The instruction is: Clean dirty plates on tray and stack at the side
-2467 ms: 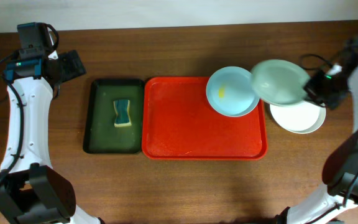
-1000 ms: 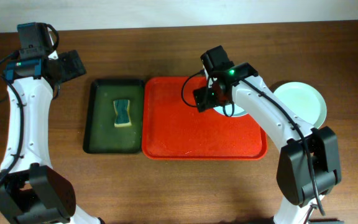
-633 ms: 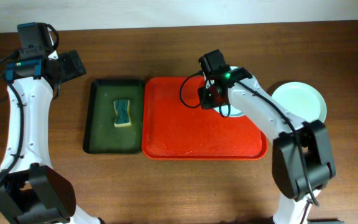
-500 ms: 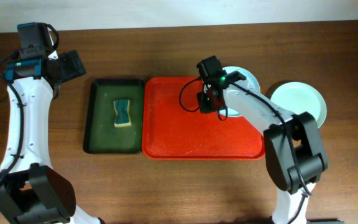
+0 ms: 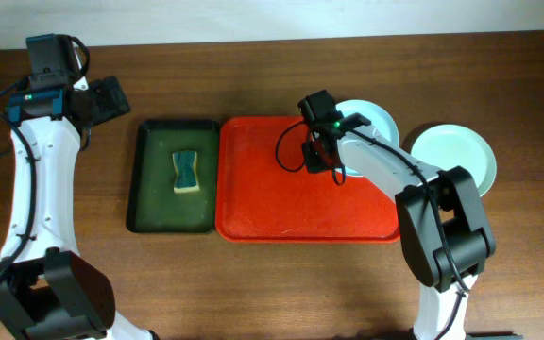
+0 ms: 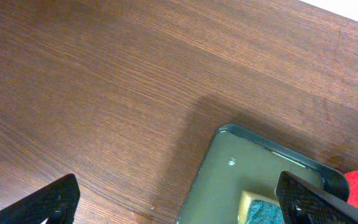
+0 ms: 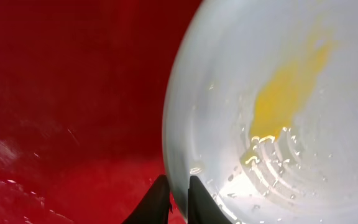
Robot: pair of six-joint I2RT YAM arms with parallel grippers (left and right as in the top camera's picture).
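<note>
Plate (image 7: 303, 180) rim sits pinched between the right jaws, over tray (image 7: 55, 93).

Found open room over the left and lower parts of the red tray (image 5: 263, 203). Met the right arm (image 5: 385, 162) barring its upper right corner, right pincer (image 7: 179, 196) clamped on a plate (image 5: 374, 118) rim. Noted bare tabletop (image 5: 272, 283) along the front; green tray (image 5: 149, 212) with sponge (image 5: 187, 171) just left, another plate (image 5: 456, 156) off the right edge.
</note>
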